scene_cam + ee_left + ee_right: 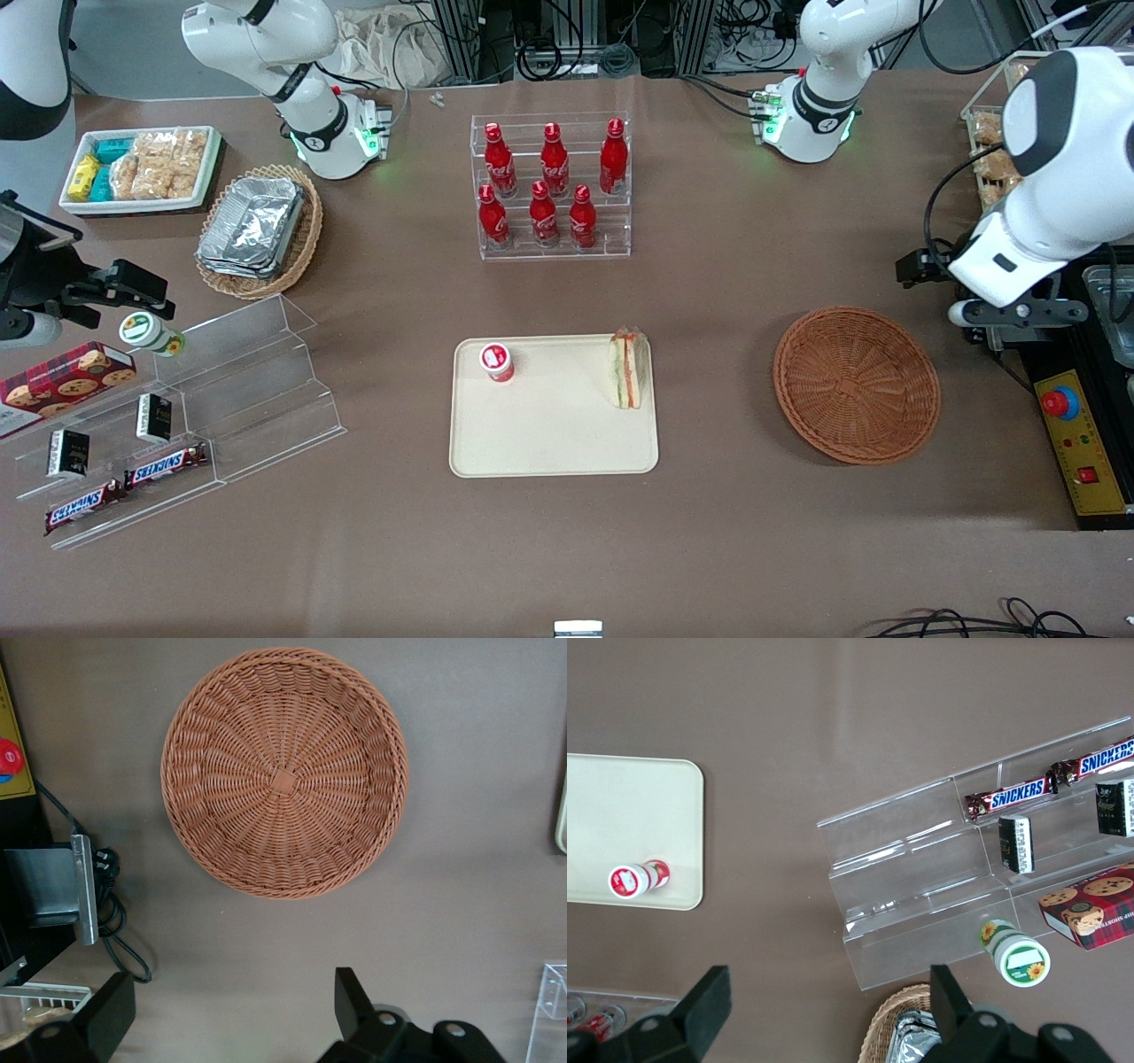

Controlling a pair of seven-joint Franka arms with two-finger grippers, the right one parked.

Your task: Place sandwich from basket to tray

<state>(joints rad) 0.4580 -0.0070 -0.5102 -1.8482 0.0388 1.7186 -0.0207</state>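
My sandwich (626, 369) lies on the tray (549, 443); the basket (856, 385) sits bare. My pincer (961, 312), spread and holding nothing, hovers at middle right. I judge only parking remains.

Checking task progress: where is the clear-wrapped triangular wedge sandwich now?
The sandwich stands on the cream-beige tray, at its edge nearest the empty orange-brown basket; the open gripper hovers above the table beside the basket.

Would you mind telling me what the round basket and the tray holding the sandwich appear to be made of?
The basket looks like woven wicker, orange-brown and matte, with radiating strands and a braided rim. The tray seems to be smooth cream plastic with a low moulded rim; the sandwich stands at its edge. The gripper hangs open above the table beside the basket.
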